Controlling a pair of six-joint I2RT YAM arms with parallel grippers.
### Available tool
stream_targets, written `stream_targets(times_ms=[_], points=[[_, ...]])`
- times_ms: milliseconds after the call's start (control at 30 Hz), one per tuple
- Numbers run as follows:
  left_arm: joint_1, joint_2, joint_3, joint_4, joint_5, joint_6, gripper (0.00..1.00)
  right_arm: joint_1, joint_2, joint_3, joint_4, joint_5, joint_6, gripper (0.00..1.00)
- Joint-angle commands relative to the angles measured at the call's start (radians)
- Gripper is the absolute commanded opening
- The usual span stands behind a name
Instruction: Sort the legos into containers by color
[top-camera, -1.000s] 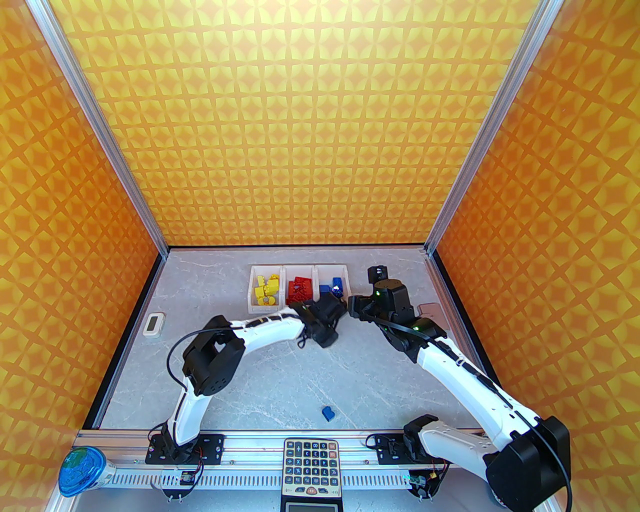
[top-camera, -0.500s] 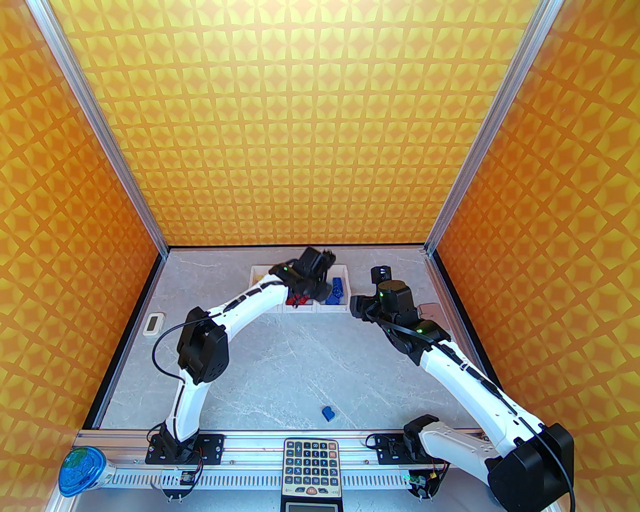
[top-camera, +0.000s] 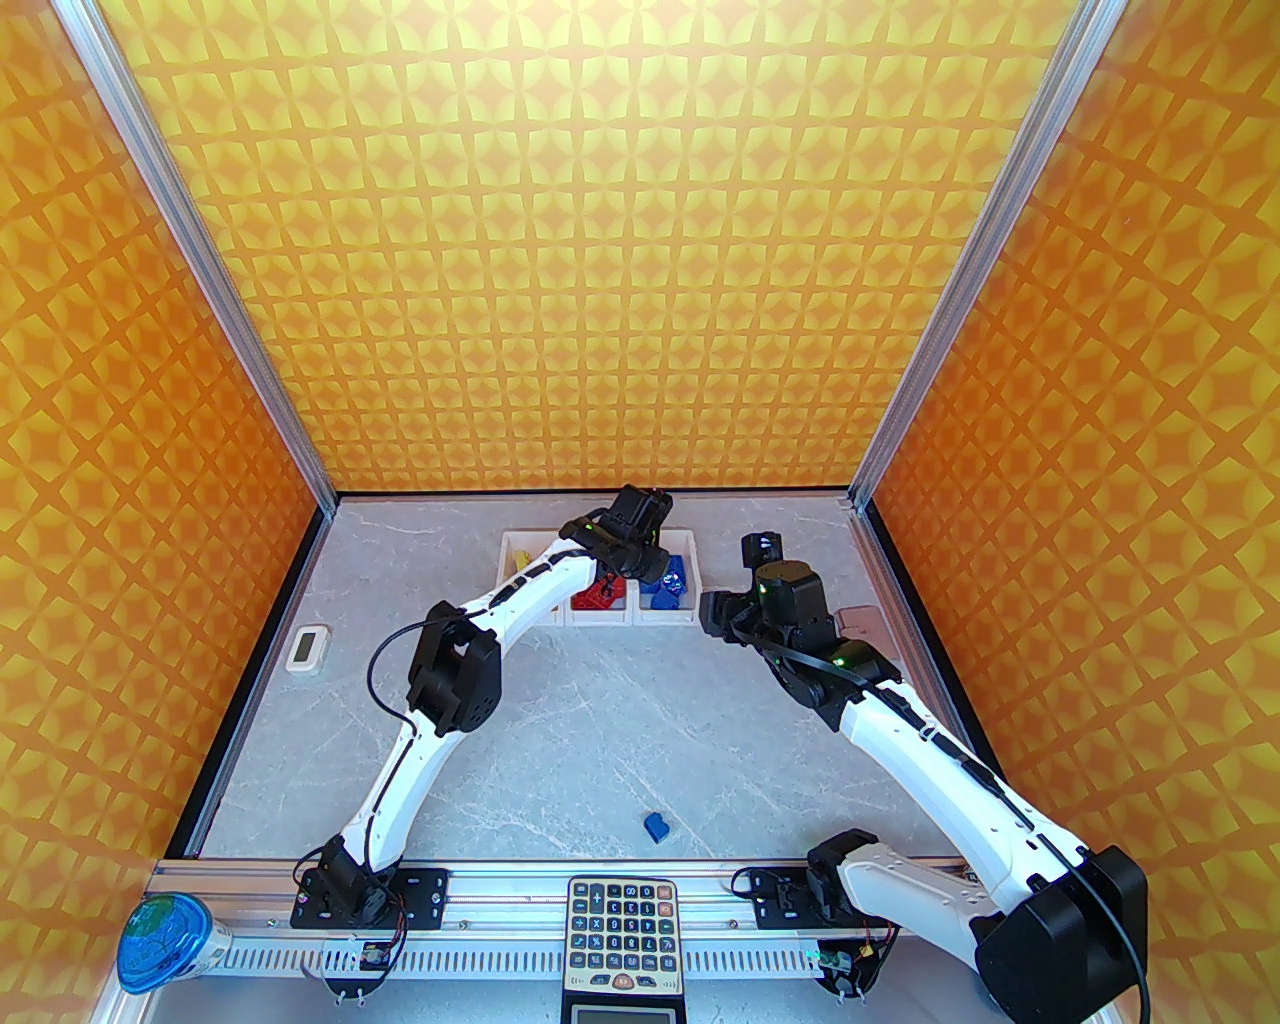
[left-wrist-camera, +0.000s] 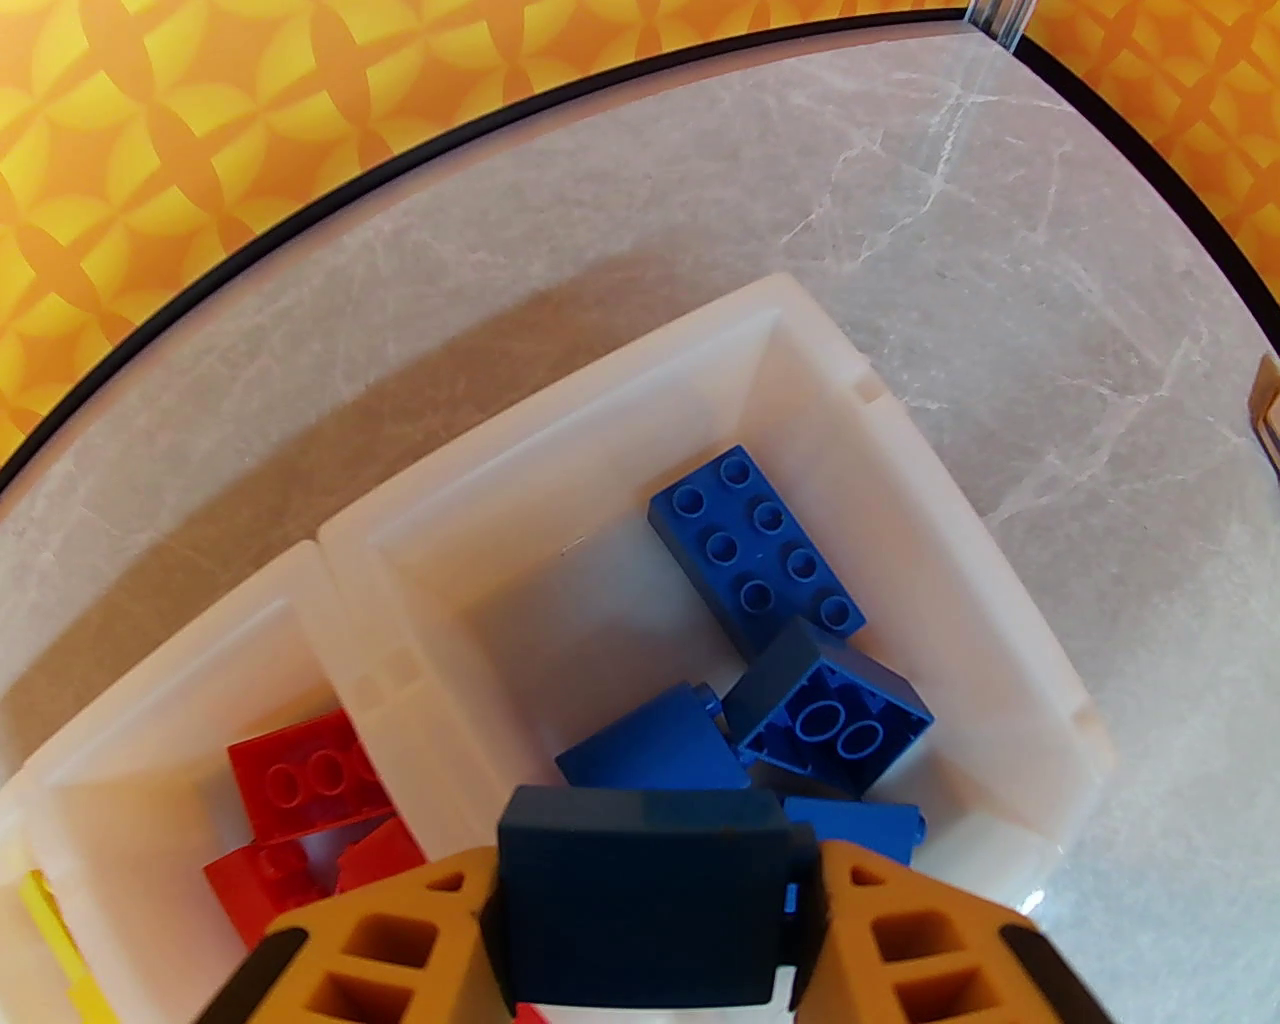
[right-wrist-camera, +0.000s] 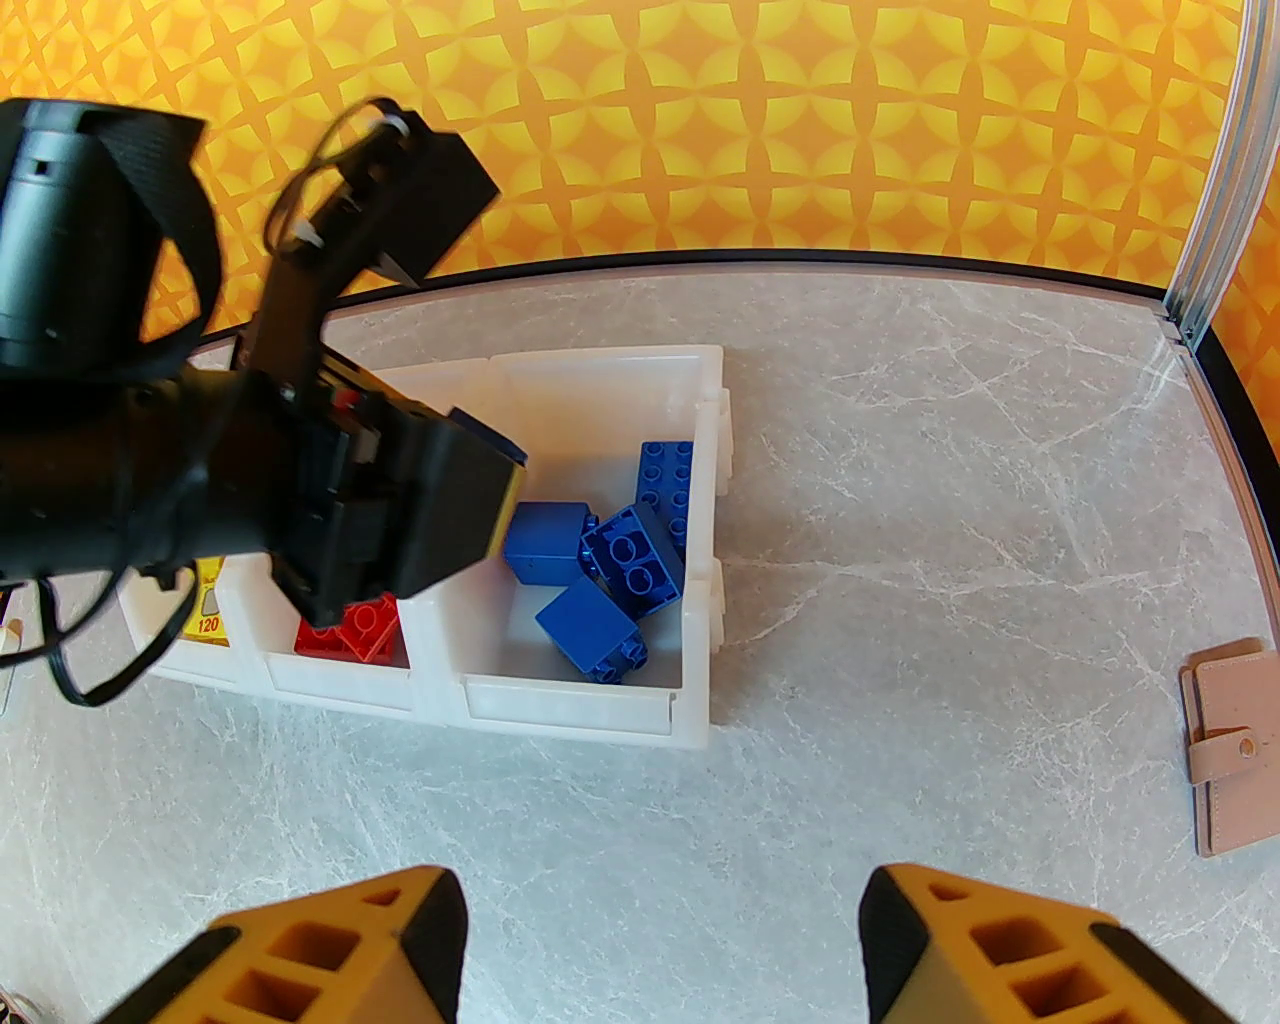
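We have swung our left gripper (left-wrist-camera: 652, 885), blue lego (left-wrist-camera: 640, 850) clamped in it, forward over the containers (right-wrist-camera: 560, 705); the bin of blue legos (left-wrist-camera: 900, 470) that lay beyond it now sits directly beneath it.

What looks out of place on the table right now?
One blue lego lies alone on the table by its near edge, far from the containers where other legos sit sorted by color. Nothing looks spilled or damaged.

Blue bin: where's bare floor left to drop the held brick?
Bare floor in the blue bin runs along the divider shared with the red bin, up to the far wall, bordered by the flat eight-stud brick. The outer side is crowded with tumbled blue bricks.
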Motion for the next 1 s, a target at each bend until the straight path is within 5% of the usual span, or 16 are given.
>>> stream_targets(times_ms=[0, 167, 333, 400, 633, 967], points=[[0.004, 0.021, 0.063, 0.059, -0.014, -0.016, 0.31, -0.004, 0.016, -0.008, -0.003, -0.013, 0.012, 0.69], [0.003, 0.049, 0.071, 0.092, -0.014, -0.020, 0.36, -0.005, 0.020, -0.005, 0.000, -0.019, 0.012, 0.70], [0.015, 0.113, 0.163, 0.091, -0.012, -0.043, 0.70, -0.004, 0.032, -0.006, 0.002, -0.028, 0.010, 0.70], [0.014, 0.113, 0.178, 0.088, -0.014, -0.044, 0.76, -0.004, 0.038, -0.005, 0.002, -0.029, 0.010, 0.70], [0.015, -0.078, -0.048, 0.146, -0.014, -0.082, 0.77, -0.004, 0.055, -0.002, 0.004, -0.040, 0.001, 0.70], [0.014, -0.502, -0.598, 0.242, -0.020, -0.170, 0.77, -0.001, 0.079, -0.023, 0.039, -0.119, -0.018, 0.69]])
